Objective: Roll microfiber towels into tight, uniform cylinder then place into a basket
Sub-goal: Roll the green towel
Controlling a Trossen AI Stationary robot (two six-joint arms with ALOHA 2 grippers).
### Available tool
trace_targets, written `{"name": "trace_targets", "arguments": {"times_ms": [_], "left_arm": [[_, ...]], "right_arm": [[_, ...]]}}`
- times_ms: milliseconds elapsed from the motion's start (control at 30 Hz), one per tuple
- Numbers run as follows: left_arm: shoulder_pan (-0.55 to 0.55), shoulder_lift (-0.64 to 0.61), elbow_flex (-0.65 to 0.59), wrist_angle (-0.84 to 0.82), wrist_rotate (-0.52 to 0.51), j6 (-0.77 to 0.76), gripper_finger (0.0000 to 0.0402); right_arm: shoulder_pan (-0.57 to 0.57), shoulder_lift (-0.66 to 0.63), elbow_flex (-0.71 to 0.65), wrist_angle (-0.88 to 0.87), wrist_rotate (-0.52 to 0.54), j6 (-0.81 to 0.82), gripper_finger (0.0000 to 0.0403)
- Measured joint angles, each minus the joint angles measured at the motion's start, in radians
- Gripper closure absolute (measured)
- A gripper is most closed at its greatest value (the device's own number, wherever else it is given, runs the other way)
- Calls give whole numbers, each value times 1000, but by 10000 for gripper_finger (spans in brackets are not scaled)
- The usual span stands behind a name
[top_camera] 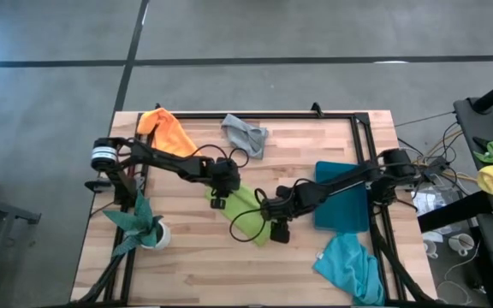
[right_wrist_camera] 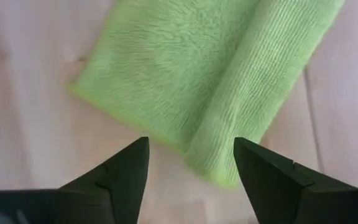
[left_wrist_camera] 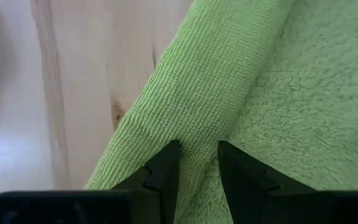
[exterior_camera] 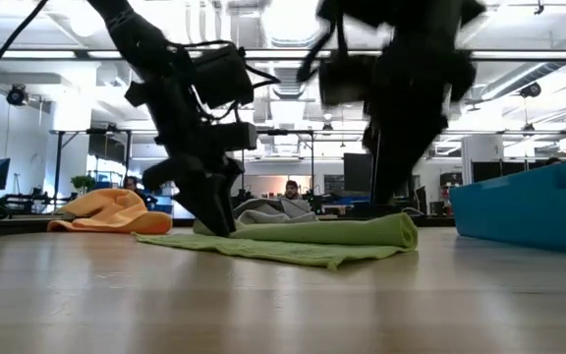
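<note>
From above, near the middle of the wooden worktop (top_camera: 315,154), the lime green microfiber towel (top_camera: 251,214) lies partly rolled, with both arms working on it. The left gripper (top_camera: 220,190) sits at its far end and the right gripper (top_camera: 276,221) at its near end. The orange soft towel (top_camera: 168,130) is crumpled at the far left corner, the grey towel (top_camera: 246,135) is bunched along the far edge, and the turquoise towel (top_camera: 349,267) is heaped near the near right corner; all three look unrolled. The shallow teal-blue plastic basket (top_camera: 342,197) stands by the right edge, with no towel visible in it.

At table height, the green towel shows a rolled ridge along one side and a flat flap spread beside it, so I judge the roll barely half made.

Past the left wrist, the left gripper's fingers (left_wrist_camera: 166,167) are drawn close, but still slightly open at the ribbed rolled edge of the green towel.

Past the right wrist, the right gripper's fingers (right_wrist_camera: 126,171) are spread wide, hovering over the roll's end without gripping it.

By my reading, nothing is finished: the first towel needs rolling through and placing, and three more wait.
</note>
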Motion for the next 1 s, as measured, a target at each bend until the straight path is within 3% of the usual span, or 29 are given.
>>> {"name": "trace_targets", "arguments": {"times_ms": [200,467,733,1000], "left_arm": [[0,-50,69,-149,0,3,306],[13,-88,51,-105,9,-1,306],[19,-104,23,-191,-43,28,306],[15,-165,-40,-82,-174,273,306]], "right_arm": [[11,-34,46,-75,-4,-27,176],[10,-24,-14,-50,126,-16,193],[23,-30,-9,-43,123,-11,195],[24,-30,-19,-48,121,68,195]]}}
